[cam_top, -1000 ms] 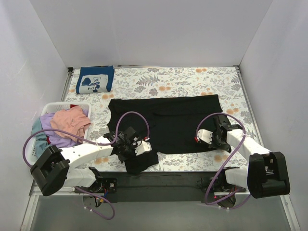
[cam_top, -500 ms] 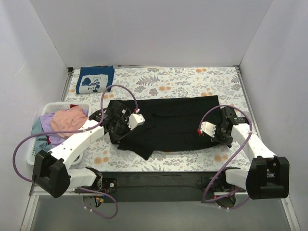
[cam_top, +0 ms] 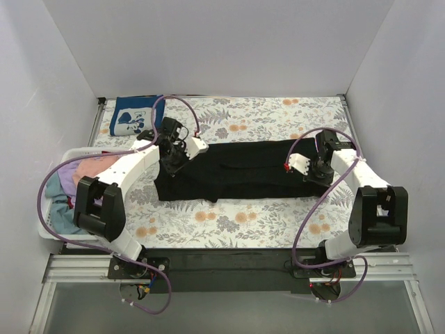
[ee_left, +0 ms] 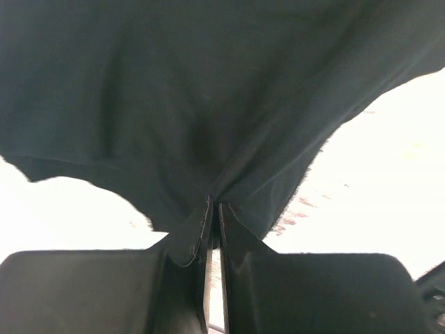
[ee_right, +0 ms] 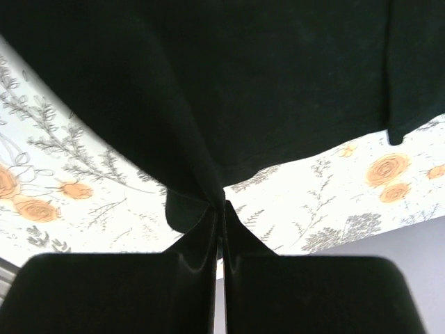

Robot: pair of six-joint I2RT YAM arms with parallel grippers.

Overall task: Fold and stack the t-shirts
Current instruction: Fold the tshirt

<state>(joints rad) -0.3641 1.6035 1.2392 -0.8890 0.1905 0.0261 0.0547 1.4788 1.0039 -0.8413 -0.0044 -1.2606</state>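
Top view: black t-shirt (cam_top: pixel 236 170) spread on a floral-covered surface (cam_top: pixel 264 115), between two robot arms. Lies in the middle of the surface as a wide dark band, apparently doubled over on itself. In the wrist views: left hand (ee_left: pixel 214 205) pressed together on a tuck of black cloth at the band's left end; right hand (ee_right: pixel 222 205) pinching a gathered fold at the right end, cloth fanning away from both grips.

Possible trouble from here, judged from the grips: only thin tucks of soft cloth held, so liable to slip out mid-fold and drop in a heap. Fold likely skewed by one hand leading or letting go first. Lower layer apt to drag or bunch under a carry made too low. Small flap poking out along the near edge, left of centre; could end up trapped as a lump.

Long axis running left to right, parallel to the near edge of the surface. Neck end impossible to tell from hem end in the dark cloth.

Elsewhere: navy t-shirt (cam_top: pixel 137 115) with a white print, folded, at the far left corner, well apart. At the left edge, white basket (cam_top: pixel 71 152) holding a pink t-shirt (cam_top: pixel 85 170) and other coloured cloth.
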